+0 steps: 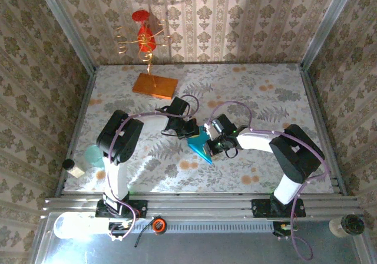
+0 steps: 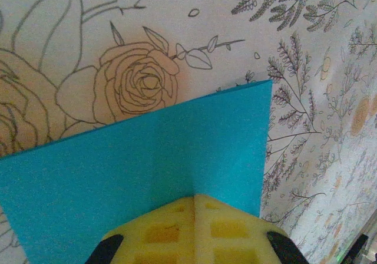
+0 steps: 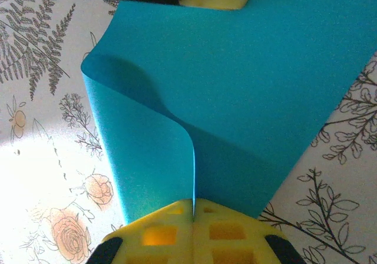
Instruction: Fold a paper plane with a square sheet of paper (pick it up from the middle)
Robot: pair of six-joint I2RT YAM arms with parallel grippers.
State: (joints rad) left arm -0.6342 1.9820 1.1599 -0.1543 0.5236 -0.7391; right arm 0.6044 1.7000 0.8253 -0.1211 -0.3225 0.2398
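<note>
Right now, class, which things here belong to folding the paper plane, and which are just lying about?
In the job: paper, left tool and right tool, both shut on it.
Lying about: orange slab, wire ornament, green round thing.

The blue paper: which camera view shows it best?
The right wrist view: the blue paper is close, its curled flap clear. The left wrist view gives one flat part; the top view, a small far patch.
</note>
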